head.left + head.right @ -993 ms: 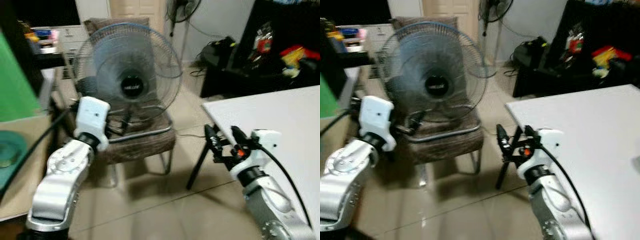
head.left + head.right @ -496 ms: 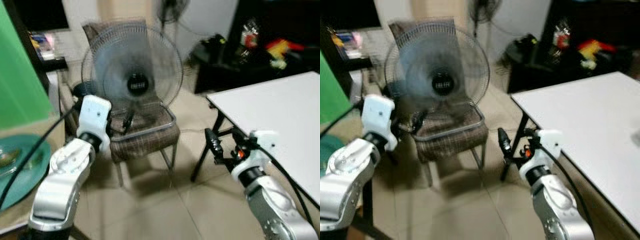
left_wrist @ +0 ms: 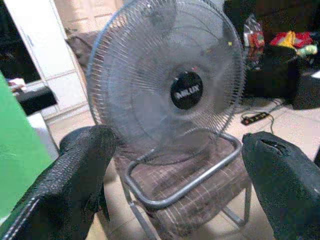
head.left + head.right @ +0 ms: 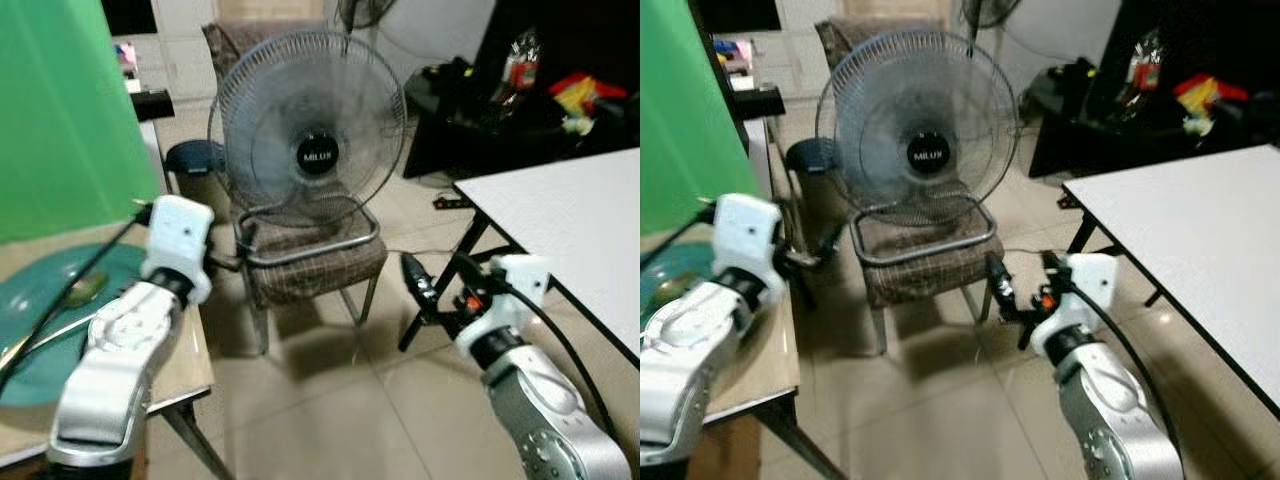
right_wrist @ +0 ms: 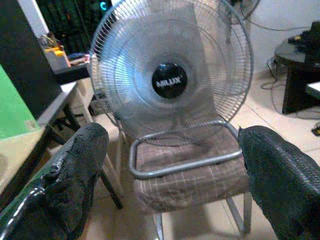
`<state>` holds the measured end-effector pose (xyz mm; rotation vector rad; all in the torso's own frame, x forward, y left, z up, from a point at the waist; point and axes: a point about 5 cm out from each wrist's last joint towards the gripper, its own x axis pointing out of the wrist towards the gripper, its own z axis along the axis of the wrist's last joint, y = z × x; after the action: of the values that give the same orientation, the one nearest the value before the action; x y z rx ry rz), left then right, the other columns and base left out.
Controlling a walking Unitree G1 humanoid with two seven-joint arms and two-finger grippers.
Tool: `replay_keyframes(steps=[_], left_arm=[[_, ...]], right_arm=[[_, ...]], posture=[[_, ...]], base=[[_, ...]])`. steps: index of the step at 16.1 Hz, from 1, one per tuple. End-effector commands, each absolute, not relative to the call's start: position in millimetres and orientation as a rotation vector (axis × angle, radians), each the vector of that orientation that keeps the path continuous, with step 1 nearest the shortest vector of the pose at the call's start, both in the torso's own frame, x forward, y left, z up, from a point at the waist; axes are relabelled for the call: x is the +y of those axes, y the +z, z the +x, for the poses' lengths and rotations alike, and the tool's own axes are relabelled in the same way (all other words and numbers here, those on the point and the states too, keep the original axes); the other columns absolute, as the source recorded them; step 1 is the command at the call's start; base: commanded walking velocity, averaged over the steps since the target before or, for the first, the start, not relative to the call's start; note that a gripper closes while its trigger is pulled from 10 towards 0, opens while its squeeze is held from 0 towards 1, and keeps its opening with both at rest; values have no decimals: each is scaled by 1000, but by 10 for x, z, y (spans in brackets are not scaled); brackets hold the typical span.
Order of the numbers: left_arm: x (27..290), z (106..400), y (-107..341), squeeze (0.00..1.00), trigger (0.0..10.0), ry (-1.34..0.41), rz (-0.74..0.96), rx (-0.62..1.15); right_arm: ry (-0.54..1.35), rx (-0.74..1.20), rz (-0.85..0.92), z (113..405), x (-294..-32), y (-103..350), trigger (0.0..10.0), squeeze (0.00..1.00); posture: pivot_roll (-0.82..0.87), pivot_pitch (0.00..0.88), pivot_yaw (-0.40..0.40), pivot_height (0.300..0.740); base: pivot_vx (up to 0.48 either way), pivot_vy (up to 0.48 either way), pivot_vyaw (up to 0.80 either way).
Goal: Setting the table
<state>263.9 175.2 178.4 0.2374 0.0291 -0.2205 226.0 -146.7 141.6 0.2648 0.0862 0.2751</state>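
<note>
White flat table [image 4: 570, 215] at right; round wire-mesh fan [image 4: 310, 130] on plaid chair [image 4: 315, 265]; both pincers, left [image 3: 175, 165] and right [image 5: 170, 160], spread, empty.

— What colours do you see?
— A grey fan [image 4: 312, 128] on a brown checked chair [image 4: 315, 262], a teal plate [image 4: 45, 320], a green screen [image 4: 60, 110], my white worktop [image 4: 575, 225].
— Your arms?
— Silver; fingers [image 3: 70, 185] black.
</note>
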Motion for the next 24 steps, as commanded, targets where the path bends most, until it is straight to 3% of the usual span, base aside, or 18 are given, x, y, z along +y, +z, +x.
replay_keyframes(steps=[1,8,18,24], left_arm=[[1692,2640,1793,0,10000,-247,233,26],[1656,2641,1835,0,10000,-243,227,4],[1630,2646,1818,0,10000,-215,230,1],[1598,2662,1807,0,10000,-215,247,2]], right_arm=[[261,91,249,2268,-1523,1413,10000,0],[347,81,208,2272,-1485,1458,10000,0],[288,75,196,2394,-1697,1478,10000,0],[272,82,203,2410,-1670,1454,10000,0]], posture=[[-32,0,-22,740],[-32,0,-25,740],[-30,0,-43,740],[-33,0,-42,740]], base=[[0,304,0],[0,0,686],[0,0,800],[0,-446,800]])
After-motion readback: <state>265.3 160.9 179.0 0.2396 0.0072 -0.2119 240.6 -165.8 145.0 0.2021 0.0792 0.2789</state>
